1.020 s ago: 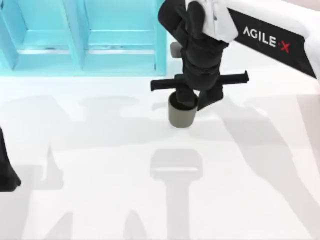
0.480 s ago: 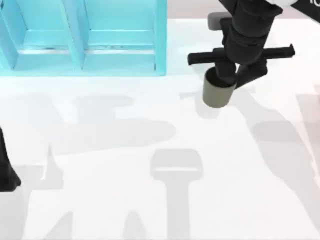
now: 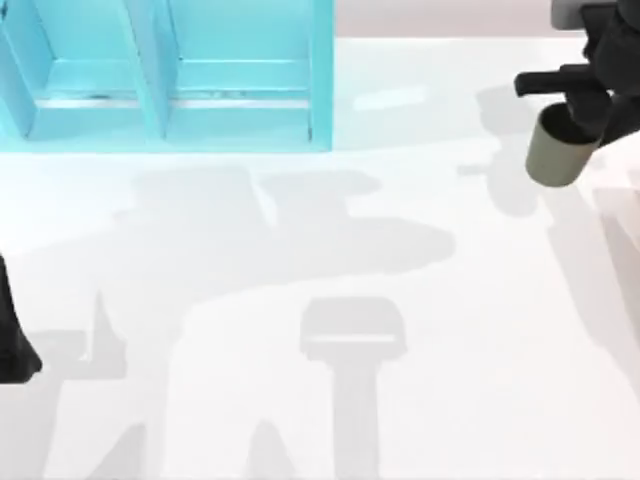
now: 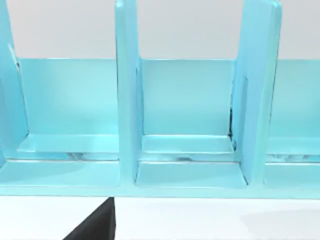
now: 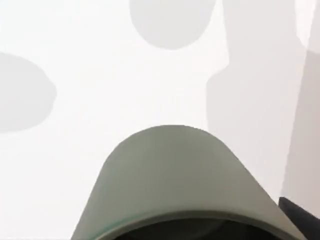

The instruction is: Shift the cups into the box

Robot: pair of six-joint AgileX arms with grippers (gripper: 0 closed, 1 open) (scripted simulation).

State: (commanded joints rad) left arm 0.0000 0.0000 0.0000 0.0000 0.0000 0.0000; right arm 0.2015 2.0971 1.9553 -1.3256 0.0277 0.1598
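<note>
An olive-grey cup [image 3: 553, 153] hangs tilted above the table near the right edge in the top view, well to the right of the box [image 3: 322, 80]. My right gripper [image 3: 578, 118] is shut on the cup's rim, one finger reaching inside it. In the right wrist view the cup's wall [image 5: 172, 180] rises close to the camera over bare white table. The box is turquoise with upright dividers and open compartments [image 4: 187, 150]; it stands at the back left. My left arm [image 3: 12, 335] is parked at the table's left edge.
The white table [image 3: 330, 400] carries only the box and shadows. The box's right wall [image 3: 322, 120] is the nearest upright edge, far to the left of the held cup.
My right gripper has carried the olive-grey cup to the right and slightly toward the back, away from the box's right wall. The left arm has not moved.
</note>
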